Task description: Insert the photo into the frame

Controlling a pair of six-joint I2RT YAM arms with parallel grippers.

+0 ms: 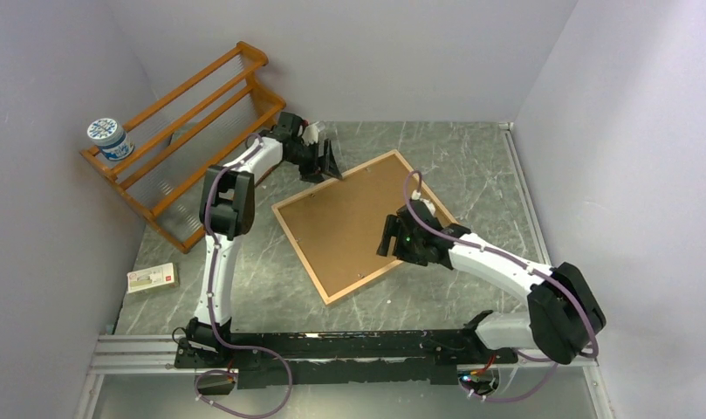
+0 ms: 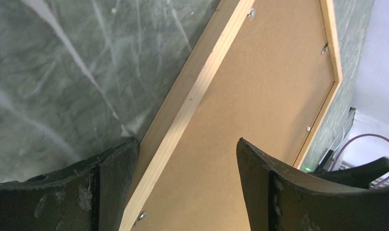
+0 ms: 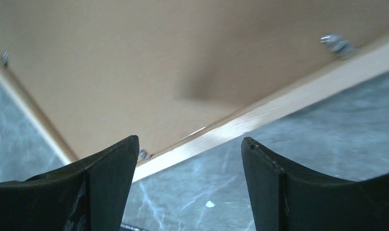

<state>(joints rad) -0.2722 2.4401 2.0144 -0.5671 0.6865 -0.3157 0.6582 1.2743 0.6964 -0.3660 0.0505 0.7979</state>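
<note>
The frame [image 1: 301, 257], with a thin light-wood border, lies flat on the table at an angle, back side up, and a brown backing board [image 1: 349, 218] fills it. The photo is hidden. My left gripper [image 1: 325, 166] hovers open over the frame's far left edge; in the left wrist view its fingers straddle the wood border [image 2: 192, 96] with part of the backing board also between them. My right gripper [image 1: 386, 237] stands open over the frame's right side; in the right wrist view the border [image 3: 279, 103] and the table show between its fingers.
An orange-brown slatted rack [image 1: 192, 122] stands at the back left with a white-and-blue cup [image 1: 109, 138] on its end. A small flat box [image 1: 152, 278] lies near the left wall. Small metal tabs [image 2: 251, 13] sit along the frame's inner edge. Walls close in on both sides.
</note>
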